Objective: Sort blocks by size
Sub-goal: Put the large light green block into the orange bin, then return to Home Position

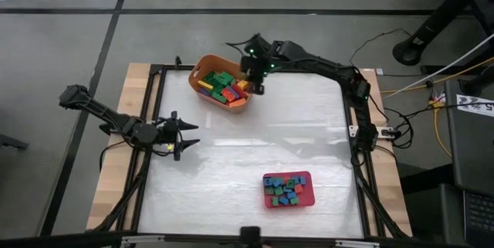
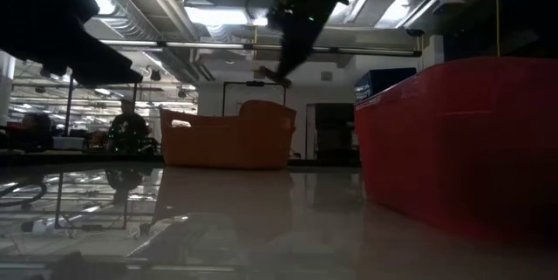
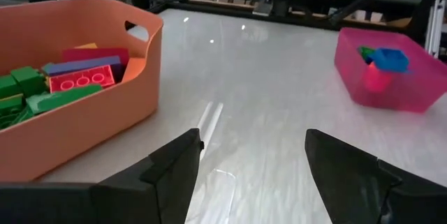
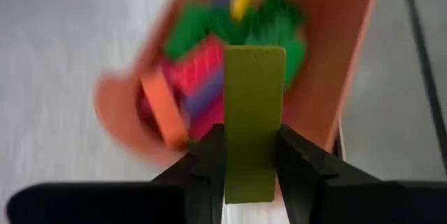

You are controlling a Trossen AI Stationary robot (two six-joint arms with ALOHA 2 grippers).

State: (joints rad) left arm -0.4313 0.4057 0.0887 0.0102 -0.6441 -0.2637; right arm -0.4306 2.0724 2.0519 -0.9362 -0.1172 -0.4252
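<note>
The right pincer [image 4: 251, 155] grasps a long green block [image 4: 253, 112] above the orange tub [image 1: 197, 84], which holds more blocks [image 1: 222, 87]. The left pincer [image 1: 187, 134] waits released over the glossy white counter [image 1: 255, 140]. Small blocks fill the pink tray [image 1: 306, 177].

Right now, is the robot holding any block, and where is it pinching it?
Yes. The right gripper pinches a long green block near one end, above the orange tub. The left gripper holds nothing.
</note>
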